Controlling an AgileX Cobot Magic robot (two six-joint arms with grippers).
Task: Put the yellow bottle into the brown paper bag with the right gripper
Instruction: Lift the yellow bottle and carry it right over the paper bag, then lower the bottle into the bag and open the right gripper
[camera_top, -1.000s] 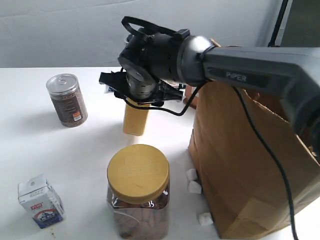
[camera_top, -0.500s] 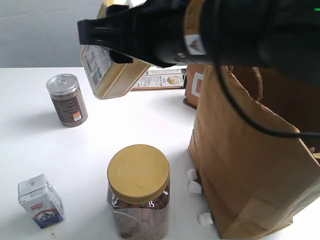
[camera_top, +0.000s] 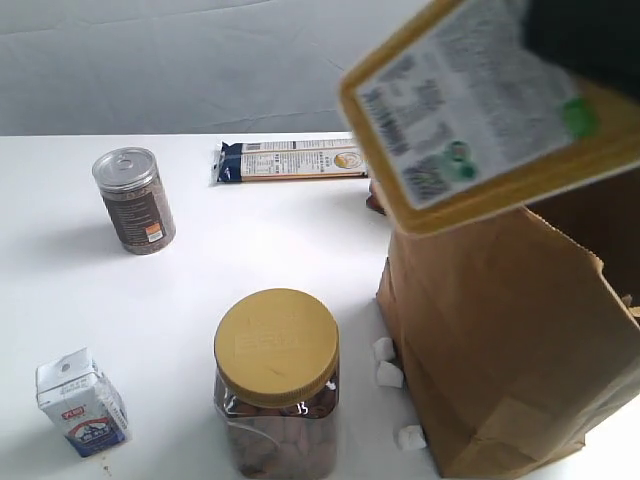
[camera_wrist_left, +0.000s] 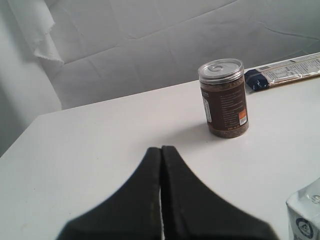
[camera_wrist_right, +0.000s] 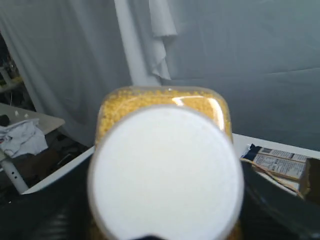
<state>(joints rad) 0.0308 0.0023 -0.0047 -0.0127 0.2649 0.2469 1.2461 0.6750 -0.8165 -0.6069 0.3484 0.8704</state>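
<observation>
The yellow bottle (camera_top: 480, 110) hangs tilted in the air, close to the exterior camera, over the open top of the brown paper bag (camera_top: 500, 340). Its printed label faces the camera. My right gripper (camera_top: 590, 35) is a dark shape at the bottle's upper end and is shut on it. In the right wrist view the bottle's white cap (camera_wrist_right: 165, 170) fills the middle, with yellow grains (camera_wrist_right: 120, 102) behind it and dark fingers (camera_wrist_right: 272, 200) at its sides. My left gripper (camera_wrist_left: 161, 152) is shut on nothing, low over the table, short of a brown can (camera_wrist_left: 223, 97).
On the white table (camera_top: 230, 250) stand a brown can with a silver lid (camera_top: 134, 200), a wide yellow-lidded jar (camera_top: 277, 380) and a small milk carton (camera_top: 82, 402). A blue and white packet (camera_top: 290, 160) lies at the back. White cubes (camera_top: 385, 365) sit by the bag's foot.
The right gripper has lifted the yellow bottle off the table and carried it up and to the right, to above the paper bag. The blue and white packet behind it now shows.
</observation>
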